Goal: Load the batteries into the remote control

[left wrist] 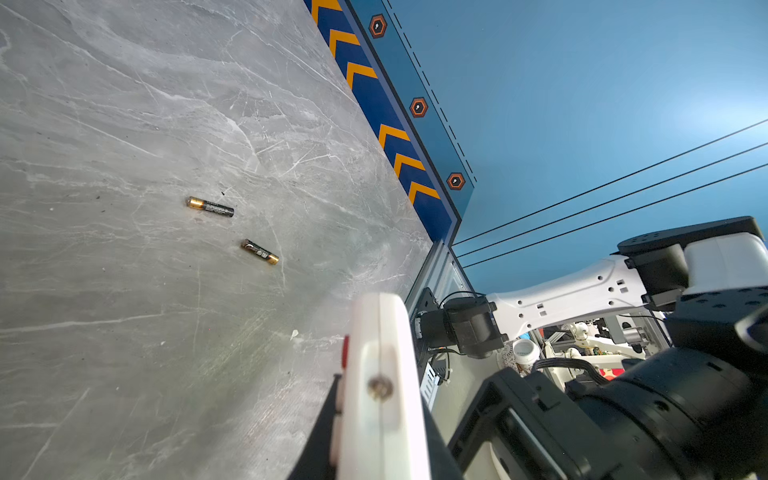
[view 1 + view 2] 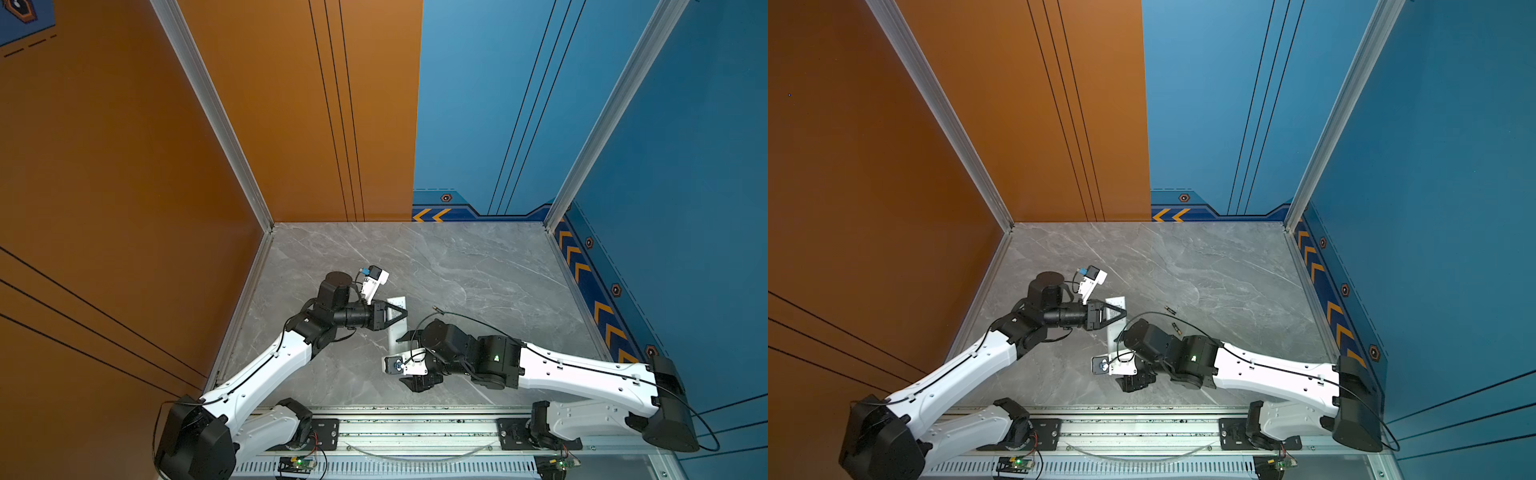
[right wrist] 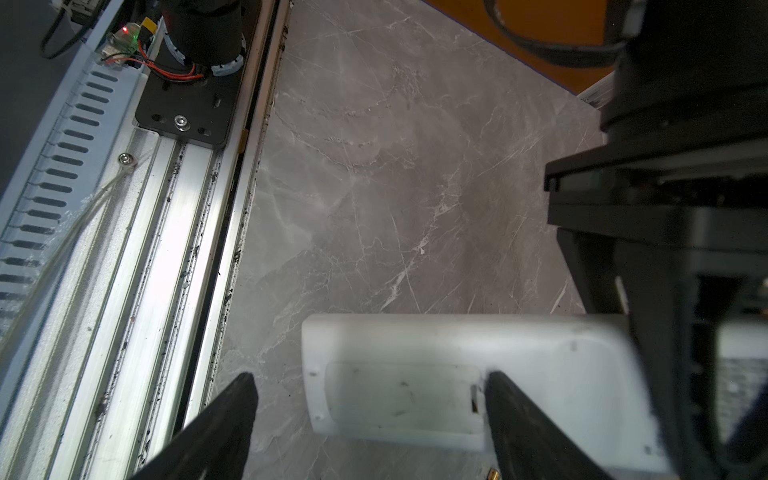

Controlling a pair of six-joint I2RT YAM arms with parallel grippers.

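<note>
Left gripper (image 2: 403,314): I have it clamped shut across the remote control (image 2: 395,300), pinching its front and back faces. Right gripper (image 3: 370,380): jaws wide, holding nothing. One fingertip (image 3: 498,386) sits at the slotted edge of the remote's back recess, and its partner stands past the remote's end. Batteries (image 1: 210,207): two, loose on the grey table (image 1: 124,311). The second battery (image 1: 260,252) lies near the first, and I see both apart from the remote and well inside the chevron wall strip (image 1: 390,137). Front rail (image 3: 166,249): near the remote's end.

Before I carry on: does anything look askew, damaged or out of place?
Nothing stands out. The left gripper grips the remote control, the open right gripper is at its back panel, and the batteries lie loose on the table.
</note>
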